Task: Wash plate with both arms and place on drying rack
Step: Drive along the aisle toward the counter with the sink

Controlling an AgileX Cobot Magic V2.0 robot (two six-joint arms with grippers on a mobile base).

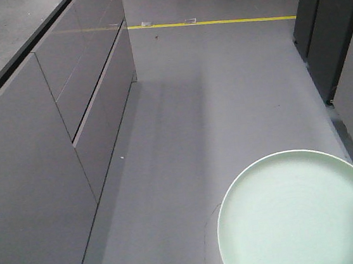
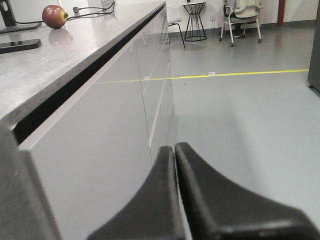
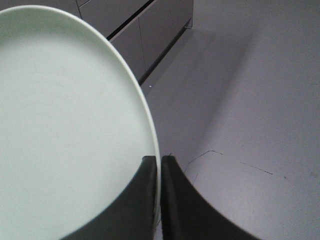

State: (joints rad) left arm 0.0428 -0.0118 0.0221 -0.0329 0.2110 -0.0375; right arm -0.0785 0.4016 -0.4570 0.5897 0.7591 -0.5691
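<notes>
The plate [image 1: 300, 213] is held in the air above the grey floor [image 1: 224, 101], low and to the right in the front view, with its pale mint face turned up towards the camera and part of its round outline cut off by the frame edge. The right tool [image 3: 160, 159] pinches the plate at its rim: in the right wrist view the two dark fingers [image 3: 185, 210] sit close together with the thin raised edge running between them, one finger lying over the plate's face and the other behind it. In the front view only a small black tip of that tool shows, at the plate's right edge. The left tool [image 2: 175, 147] holds nothing; its two fingers are pressed together with just a narrow seam between them, and it points along the front of the bench [image 2: 75, 55]. The bench stands to the left, with a grey stone top and pale grey drawer fronts [image 1: 87, 72] below. On its top, at the far end, rests a red apple [image 2: 54, 16], with a black cable [image 2: 92, 12] just beside it. A yellow line [image 1: 215, 21] crosses the floor beyond the bench. Farther back stand a small round table [image 2: 194, 17] and a chair [image 2: 245, 15]. A dark cabinet [image 1: 329, 19] rises along the right side of the front view.
</notes>
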